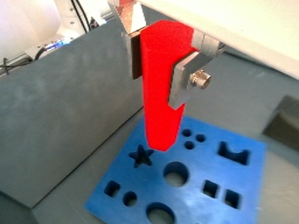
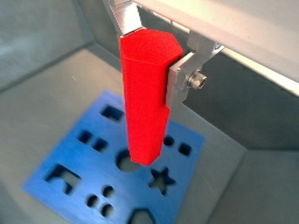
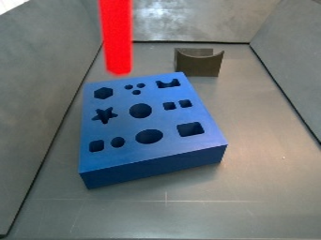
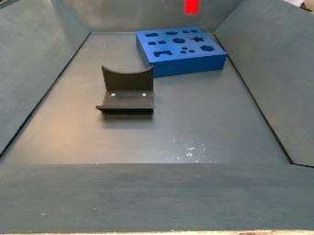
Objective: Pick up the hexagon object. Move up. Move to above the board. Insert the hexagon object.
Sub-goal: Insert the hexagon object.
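In a wrist view, the gripper (image 1: 163,66) is clamped on the hexagon object (image 1: 163,83): one silver finger (image 1: 188,77) is pressed flat against the bar's side, and the other finger is mostly hidden behind the red. The bar hangs upright, its lower tip clear of the board (image 1: 176,179), over the edge nearest the star hole (image 1: 142,157).

The other wrist angle shows much the same. The gripper (image 2: 158,70) squeezes the hexagon object (image 2: 147,96) near its top, with a finger plate (image 2: 181,80) and its bolt on one side. You can see the bar's faceted end, and below it the board (image 2: 82,175) with its cut-outs.

In a side view, only the lower part of the hexagon object (image 3: 116,37) is in frame, hanging vertically above the far left corner of the board (image 3: 150,155), not touching it. The gripper itself is cut off above. The olive notched block (image 3: 198,60) sits on the floor just beyond the board.

In another side view, the board (image 4: 185,50) is at the far end, with a tiny bit of the hexagon object (image 4: 193,5) at the top edge above it, I think, though it's barely in frame. The fixture (image 4: 127,90) stands mid-floor, close to the board.
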Motion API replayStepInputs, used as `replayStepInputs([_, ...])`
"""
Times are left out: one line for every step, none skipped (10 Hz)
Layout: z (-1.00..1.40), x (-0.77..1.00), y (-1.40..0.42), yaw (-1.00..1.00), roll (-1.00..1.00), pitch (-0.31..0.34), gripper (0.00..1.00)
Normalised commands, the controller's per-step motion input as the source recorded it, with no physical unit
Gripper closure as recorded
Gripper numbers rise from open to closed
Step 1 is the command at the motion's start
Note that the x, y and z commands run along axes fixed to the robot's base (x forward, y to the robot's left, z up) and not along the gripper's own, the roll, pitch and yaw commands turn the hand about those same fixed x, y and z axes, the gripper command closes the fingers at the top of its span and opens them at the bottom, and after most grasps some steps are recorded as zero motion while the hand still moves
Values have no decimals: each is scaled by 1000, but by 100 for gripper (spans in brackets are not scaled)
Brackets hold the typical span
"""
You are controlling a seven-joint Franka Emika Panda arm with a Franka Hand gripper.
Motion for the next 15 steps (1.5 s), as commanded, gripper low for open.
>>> replayStepInputs([-289, -751, 897, 43, -121, 0, 100])
replayStepInputs([-166, -654, 606, 0, -24, 0, 100])
replayStepInputs([-51, 0, 0, 0, 0, -11, 100])
replayStepInputs([-489, 0, 97, -71, -63, -33, 100])
replayStepInputs([-651, 0, 260, 97, -103, 0, 100])
replayStepInputs([-651, -3, 249, 654, -71, 0, 100])
replayStepInputs([-571, -157, 194, 934, 0, -24, 100])
replayStepInputs([-63, -71, 0, 71, -33, -6, 100])
replayStepInputs([-74, 0, 3, 0, -6, 0, 100])
replayStepInputs([-514, -71, 0, 491, 0, 0, 100])
replayStepInputs([-514, -86, 3, 717, -7, 0, 100])
replayStepInputs([-11, -211, 0, 143, -56, -33, 100])
replayStepInputs([-17, 0, 0, 0, 0, 0, 100])
replayStepInputs([-114, 74, 109, 191, 30, 46, 100])
replayStepInputs([-131, 283, 137, 129, 67, 114, 100])
